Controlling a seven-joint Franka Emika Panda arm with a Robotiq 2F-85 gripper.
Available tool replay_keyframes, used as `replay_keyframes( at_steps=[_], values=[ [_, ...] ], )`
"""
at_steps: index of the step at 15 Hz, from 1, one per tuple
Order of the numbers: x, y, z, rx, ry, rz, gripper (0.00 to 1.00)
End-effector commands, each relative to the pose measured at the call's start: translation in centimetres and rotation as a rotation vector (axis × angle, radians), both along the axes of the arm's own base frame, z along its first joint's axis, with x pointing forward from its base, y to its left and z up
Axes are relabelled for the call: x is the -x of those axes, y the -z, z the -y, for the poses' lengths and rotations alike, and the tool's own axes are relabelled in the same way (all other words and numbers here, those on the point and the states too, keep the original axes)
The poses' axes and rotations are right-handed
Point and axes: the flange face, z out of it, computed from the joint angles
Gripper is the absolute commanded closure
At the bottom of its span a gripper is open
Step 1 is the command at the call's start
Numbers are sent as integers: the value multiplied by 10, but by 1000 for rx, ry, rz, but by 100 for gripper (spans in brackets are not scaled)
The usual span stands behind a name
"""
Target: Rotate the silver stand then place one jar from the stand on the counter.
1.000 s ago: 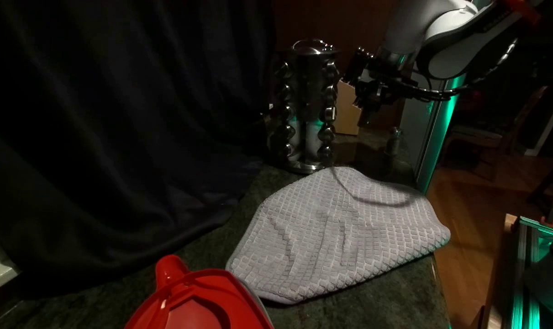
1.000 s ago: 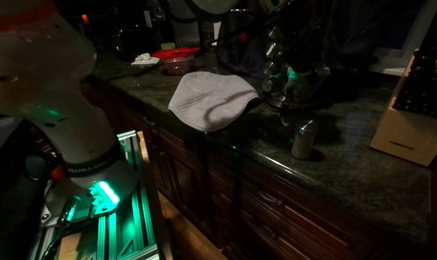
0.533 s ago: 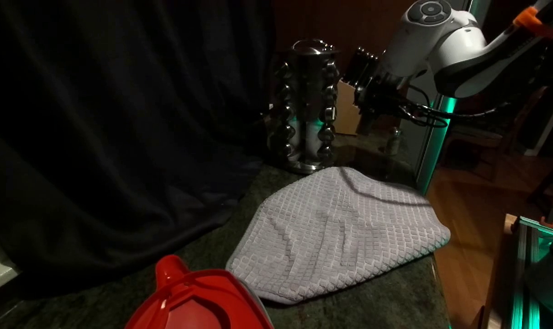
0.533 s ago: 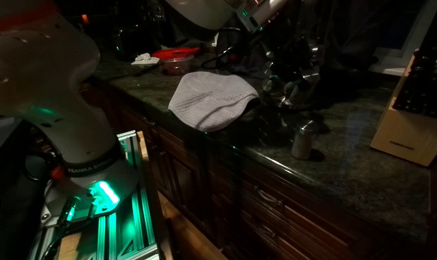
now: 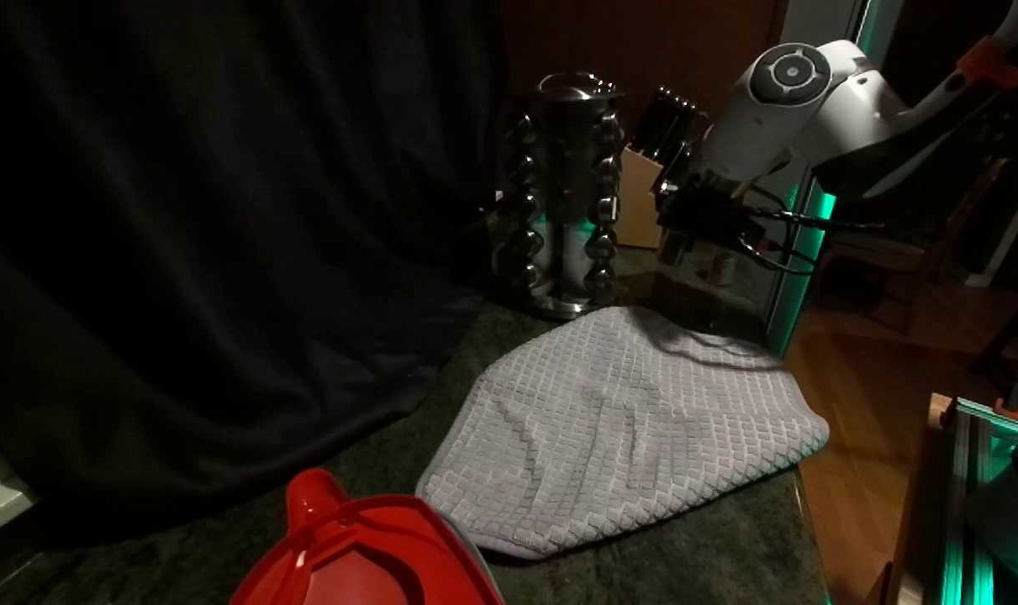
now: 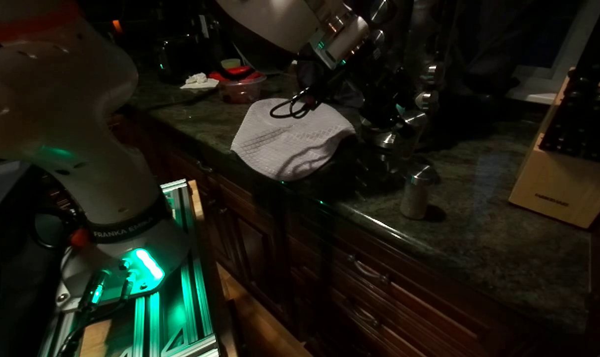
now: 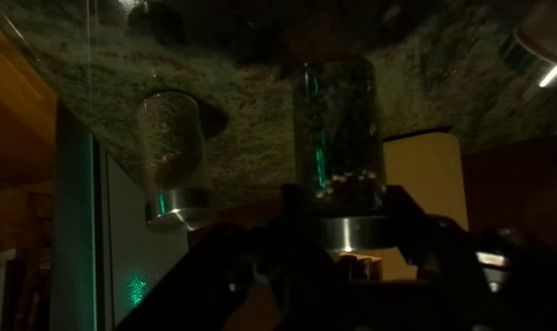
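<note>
My gripper [image 7: 342,204] is shut on a glass jar [image 7: 338,133] with dark contents and a silver lid. It holds this jar by the lid end, lid up, just above the counter [image 6: 483,213]. The held jar also shows in an exterior view [image 5: 672,249]. The silver stand [image 5: 572,168], with tiers of silver-lidded jars, stands beside the gripper; the arm covers much of it in an exterior view [image 6: 425,100]. Another silver-lidded jar [image 6: 414,196] stands upright on the counter near its edge. It also shows in the wrist view [image 7: 172,142], which is upside down.
A pale grey cloth [image 5: 618,420] lies on the counter in front of the stand. A wooden knife block [image 6: 552,183] stands at the far end. A black curtain [image 5: 223,252] hangs alongside. A red plastic object [image 5: 366,546] is at the near end. The counter edge [image 6: 374,218] drops to cabinets.
My gripper has moved down toward the counter with the jar in it. The stand, the cloth and the standing jar have not moved.
</note>
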Motion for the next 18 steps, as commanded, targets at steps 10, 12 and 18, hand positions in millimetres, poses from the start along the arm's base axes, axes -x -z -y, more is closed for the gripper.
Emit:
replay_keyframes(
  at_steps=[10, 12, 18],
  values=[
    [1, 46, -12, 165, 56, -25, 75],
    [0, 50, -15, 167, 61, -29, 75],
    [-2, 57, -22, 166, 55, -34, 75]
  ],
)
